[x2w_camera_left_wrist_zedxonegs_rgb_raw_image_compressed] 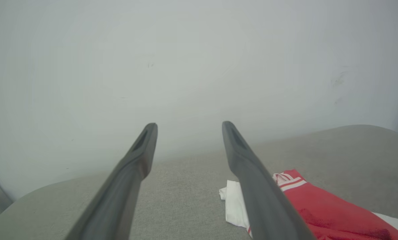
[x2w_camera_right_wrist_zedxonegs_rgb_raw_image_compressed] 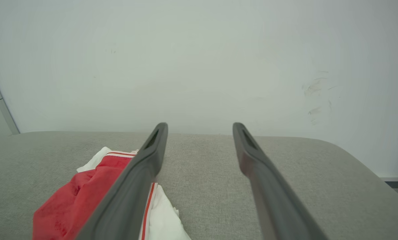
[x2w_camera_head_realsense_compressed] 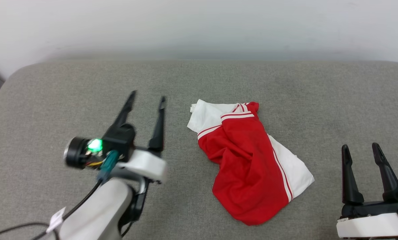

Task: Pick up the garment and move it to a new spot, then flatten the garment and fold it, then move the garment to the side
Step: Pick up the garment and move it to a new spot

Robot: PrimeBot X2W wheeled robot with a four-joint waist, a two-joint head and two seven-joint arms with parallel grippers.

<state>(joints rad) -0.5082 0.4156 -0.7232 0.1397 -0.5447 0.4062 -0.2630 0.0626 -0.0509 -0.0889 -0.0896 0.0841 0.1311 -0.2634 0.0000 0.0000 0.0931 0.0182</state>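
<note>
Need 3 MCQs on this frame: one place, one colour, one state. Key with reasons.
1. Where does the shirt lie on the grey surface?
A. Between the left gripper and the right gripper
B. Left of both grippers
C. Right of both grippers

2. What colour are the shirt's sleeves?
A. Black
B. Blue
C. White

3. How is the shirt?
A. Spread flat
B. Crumpled, nothing holding it
C. Held up by the left gripper

Key:
1 A: the head view shows a gripper on each side of it.
2 C: white cloth flanks the red body.
3 B: it lies bunched, and both grippers' jaws are open and apart from it.
</note>
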